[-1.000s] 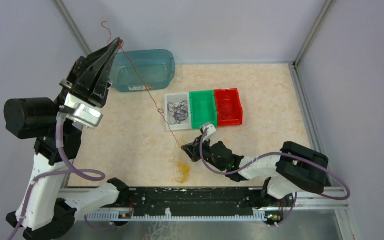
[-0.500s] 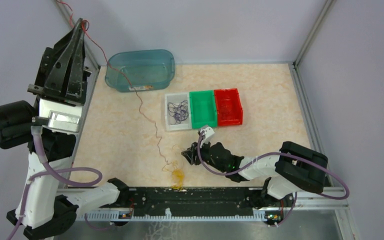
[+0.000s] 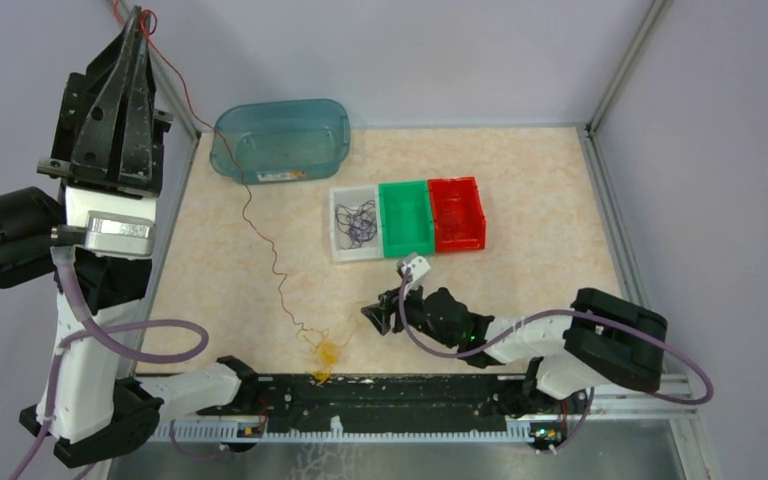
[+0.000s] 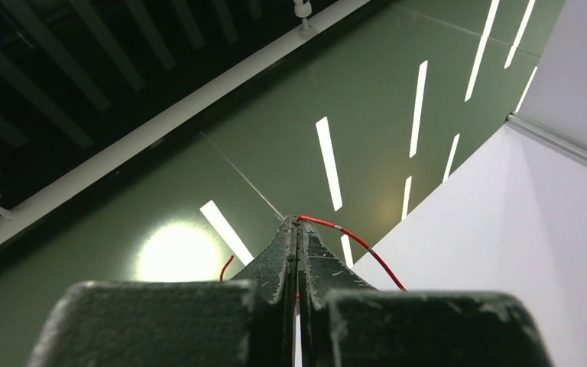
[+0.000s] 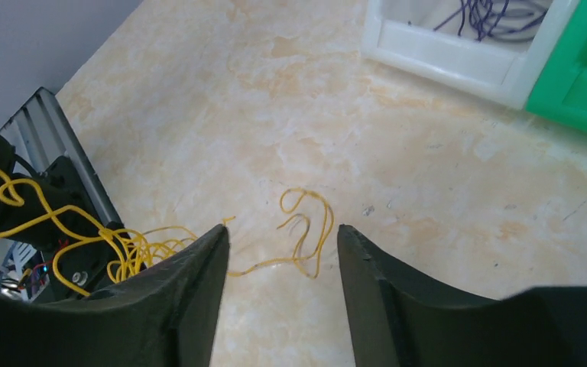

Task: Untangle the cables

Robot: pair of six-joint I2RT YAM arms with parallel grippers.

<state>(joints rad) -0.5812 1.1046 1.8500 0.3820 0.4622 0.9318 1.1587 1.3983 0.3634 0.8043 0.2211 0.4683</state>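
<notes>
My left gripper is raised high at the far left, jaws pressed shut on the red cable. In the left wrist view that gripper points at the ceiling, with the red cable coming out of its tips. The cable hangs down in waves to a yellow cable clump at the table's near edge. My right gripper sits low just right of the clump, open and empty. Between its fingers a yellow cable loop lies on the table. Purple cables lie in the white bin.
The white bin, a green bin and a red bin stand side by side mid-table. A teal tub is at the back left. The yellow clump hangs partly over the black rail along the near edge.
The left gripper rose and swung left with the red cable. The yellow clump slid left toward the near edge. The right gripper opened and let the cable go.
</notes>
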